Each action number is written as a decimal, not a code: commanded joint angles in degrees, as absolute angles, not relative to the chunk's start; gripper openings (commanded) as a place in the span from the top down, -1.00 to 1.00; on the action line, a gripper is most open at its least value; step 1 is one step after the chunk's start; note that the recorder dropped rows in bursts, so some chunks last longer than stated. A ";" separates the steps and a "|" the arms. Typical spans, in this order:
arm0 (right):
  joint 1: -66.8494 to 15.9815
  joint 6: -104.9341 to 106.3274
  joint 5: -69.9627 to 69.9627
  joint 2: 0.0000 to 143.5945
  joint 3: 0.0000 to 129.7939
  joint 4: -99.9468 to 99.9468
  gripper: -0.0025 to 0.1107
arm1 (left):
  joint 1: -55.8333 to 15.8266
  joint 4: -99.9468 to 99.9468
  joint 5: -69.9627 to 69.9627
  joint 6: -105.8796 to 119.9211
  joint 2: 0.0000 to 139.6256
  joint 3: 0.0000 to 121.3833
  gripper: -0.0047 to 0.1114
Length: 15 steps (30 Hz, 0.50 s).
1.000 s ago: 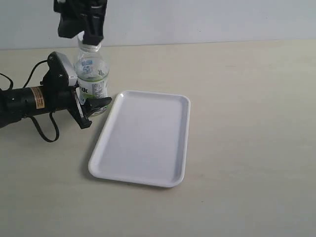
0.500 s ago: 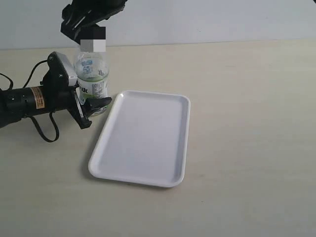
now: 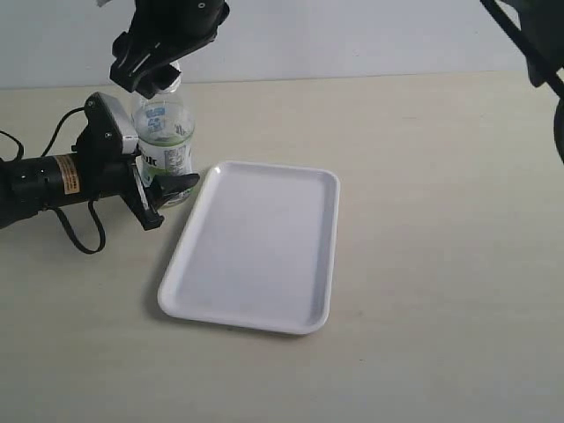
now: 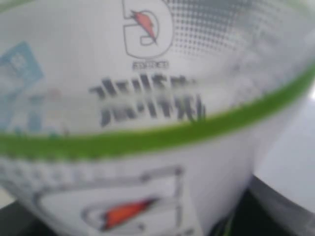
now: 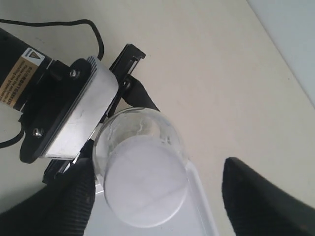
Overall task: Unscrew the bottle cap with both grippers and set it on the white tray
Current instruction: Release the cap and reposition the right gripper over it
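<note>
The clear bottle (image 3: 164, 141) with its white-green label (image 4: 147, 123) stands upright just off the white tray's (image 3: 256, 247) far left corner. My left gripper (image 3: 155, 167) lies low on the table, shut on the bottle's body. The label fills the left wrist view. From above, the round white bottle cap (image 5: 146, 181) sits on top of the bottle. My right gripper (image 3: 163, 53) hovers over the bottle top, open. Its black fingers (image 5: 56, 206) stand on either side of the cap with a wide gap on one side.
The left gripper's black cable (image 3: 79, 233) loops on the table to the tray's left. Part of a dark arm (image 3: 533, 40) crosses the top right corner. The tray's rim (image 5: 202, 206) runs right beside the bottle. The table (image 3: 441, 220) is beige.
My right gripper was shut on the bottle's top a second ago; its jaws have since spread open and the wrist has turned above the cap. The bottle and left gripper have not moved.
</note>
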<state>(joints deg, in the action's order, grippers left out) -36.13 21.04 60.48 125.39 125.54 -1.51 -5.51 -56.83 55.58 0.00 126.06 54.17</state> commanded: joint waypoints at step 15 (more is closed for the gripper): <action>-35.99 23.54 59.59 125.47 125.63 -1.06 0.60 | -5.77 -56.44 56.45 0.00 125.28 54.12 0.92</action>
